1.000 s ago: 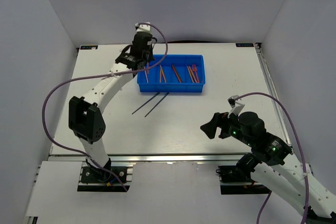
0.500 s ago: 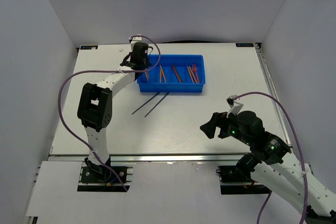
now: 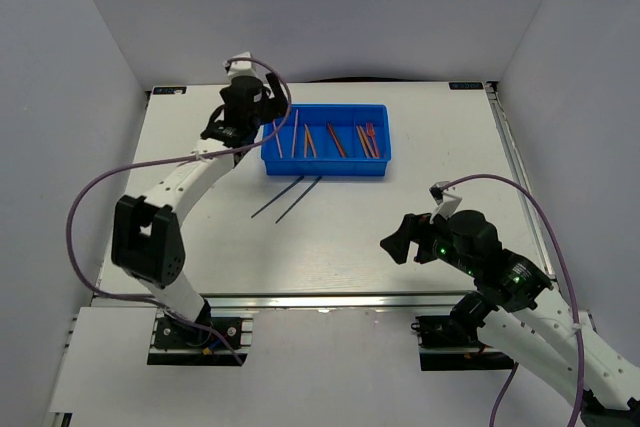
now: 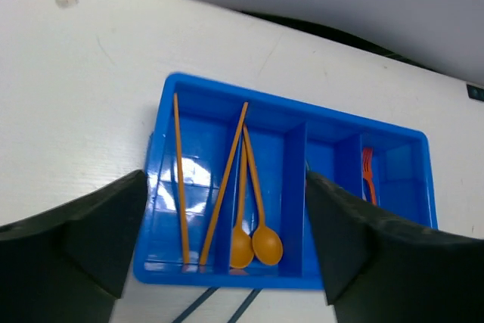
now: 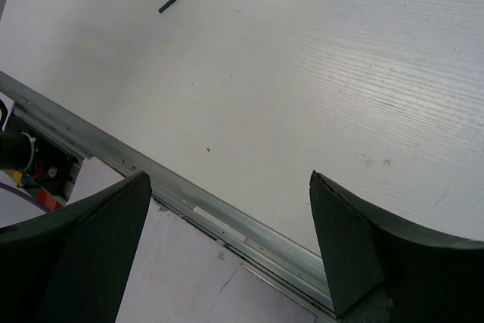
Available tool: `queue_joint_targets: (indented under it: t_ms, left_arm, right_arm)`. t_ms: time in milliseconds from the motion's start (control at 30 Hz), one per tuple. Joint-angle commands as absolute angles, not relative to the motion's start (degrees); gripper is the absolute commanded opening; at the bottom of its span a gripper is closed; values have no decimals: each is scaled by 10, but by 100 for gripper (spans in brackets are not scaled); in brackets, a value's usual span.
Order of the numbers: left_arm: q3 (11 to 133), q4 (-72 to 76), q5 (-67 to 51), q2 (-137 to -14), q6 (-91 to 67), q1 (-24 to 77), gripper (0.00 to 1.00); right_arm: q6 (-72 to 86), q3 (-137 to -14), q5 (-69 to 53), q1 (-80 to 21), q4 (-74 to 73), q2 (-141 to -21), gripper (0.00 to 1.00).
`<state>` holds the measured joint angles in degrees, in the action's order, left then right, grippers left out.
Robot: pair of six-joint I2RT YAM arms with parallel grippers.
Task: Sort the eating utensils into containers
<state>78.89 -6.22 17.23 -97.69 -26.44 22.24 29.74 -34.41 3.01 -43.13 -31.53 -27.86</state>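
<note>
Bright blue tray (image 3: pixel 325 169) with side-by-side compartments; two orange sticks (image 4: pixel 181 187) in leftmost; two orange spoons (image 4: pixel 266 244) alongside; two dark blue sticks (image 3: pixel 277 198) lying just outside.

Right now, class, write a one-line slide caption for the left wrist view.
Open left hand above the blue tray holding two orange sticks, two orange spoons and a fork.

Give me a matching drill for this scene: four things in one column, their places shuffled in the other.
Things:
1. dark sticks
2. orange spoons
3. fork
4. right gripper

Places:
A. right-end compartment of the tray
B. open, above the near edge of the table
C. bare table, in front of the tray
D. tray compartment second from the left

Pairs: 1-C, 2-D, 3-A, 4-B
</note>
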Motion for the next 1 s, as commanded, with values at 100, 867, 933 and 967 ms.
queue_joint_targets:
  t_ms: [100, 867, 933, 967]
  left_arm:
    - [823, -200, 101, -904, -180, 227, 98]
    - [680, -171, 47, -1026, -84, 369, 52]
    - [684, -150, 51, -1037, -83, 369, 55]
    - [686, -147, 52, -1041, -83, 369, 55]
  right_arm:
    - [294, -354, 27, -431, -290, -280, 89]
    - [303, -326, 16, -432, -281, -265, 89]
    - [301, -327, 16, -432, -283, -266, 89]
    - [300, -328, 18, -432, -284, -267, 89]
